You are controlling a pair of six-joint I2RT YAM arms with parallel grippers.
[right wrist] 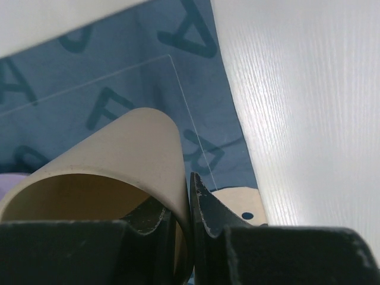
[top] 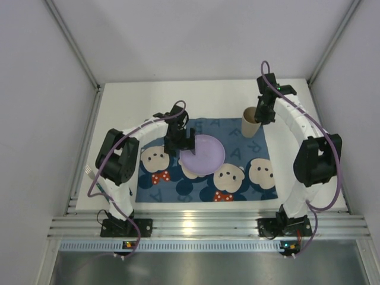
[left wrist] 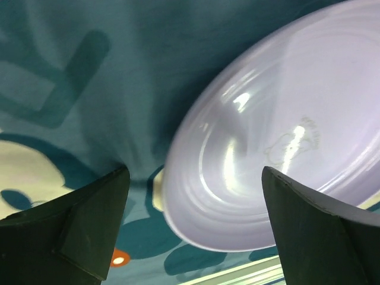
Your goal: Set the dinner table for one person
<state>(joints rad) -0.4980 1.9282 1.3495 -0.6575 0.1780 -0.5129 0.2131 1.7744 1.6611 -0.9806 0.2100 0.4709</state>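
Spread from the left wall to the right wall, the dinner table (top: pixel 148 101): white, matte, flat, with an aluminium rail (top: pixel 208 225) along the near edge and both arm bases fixed there. On the table's near middle, a blue placemat (top: pixel 148 191) printed with cartoon mice and dark blue letters, its near edge just behind the rail. Over the placemat's left half, the left gripper (left wrist: pixel 196 178), pointed down, jaws released and spread wide, clasping nothing. Between and below its dark fingers (left wrist: pixel 77 231) in the left wrist view, the left rim of a lilac plate (top: pixel 205 155) (faint embossed figure near its centre), flat on the placemat around the middle, touching neither finger as far as visible. Further right, at the placemat's far right corner, a beige cup (top: pixel 252 122), upright, mouth up. At the far right side of its rim, the right gripper (right wrist: pixel 181 205), jaws clenched on the cup's wall, one finger inside the mouth, the other outside. Cup resting on the cloth or lifted just clear of it: cannot tell. Right of the cup, white tabletop out to the right edge.
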